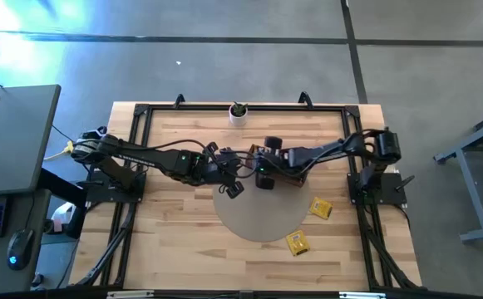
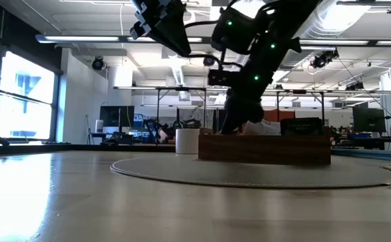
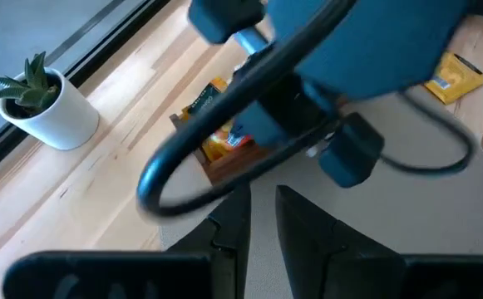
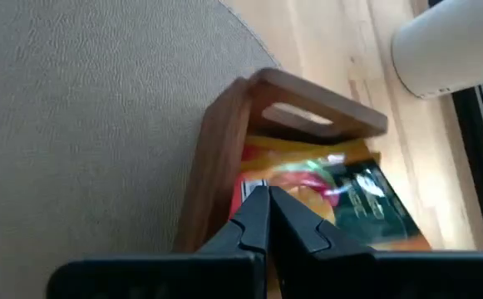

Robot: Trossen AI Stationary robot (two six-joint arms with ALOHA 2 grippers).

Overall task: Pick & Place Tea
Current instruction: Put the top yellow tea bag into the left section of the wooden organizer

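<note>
A brown wooden tray [image 1: 298, 176] stands at the far edge of a round grey mat [image 1: 262, 218]. In its end compartment lie orange and yellow sachets [image 4: 308, 158] and a dark one [image 4: 374, 199]. Two yellow sachets [image 1: 321, 208] [image 1: 298, 242] lie flat near the mat's right edge, one partly on the mat. My right gripper [image 4: 266, 199] is shut, its tips down in the tray's compartment [image 2: 239, 124]. My left gripper [image 3: 262, 220] hovers high over the mat, left of the tray [image 1: 233, 187], slightly open and holding nothing. My right gripper comes slanting down from above into the tray's end compartment, its shut fingertips [image 4: 253, 208] at the orange sachet with the pale patch [image 4: 248, 189]. I cannot tell whether they touch or pinch it.
A small white pot with a plant [image 1: 238, 114] stands at the table's far edge, just behind the tray [image 3: 54, 112]. A black frame [image 1: 141, 112] runs around the tabletop. Bare wood shows on the near half of the table [image 1: 183, 249].
</note>
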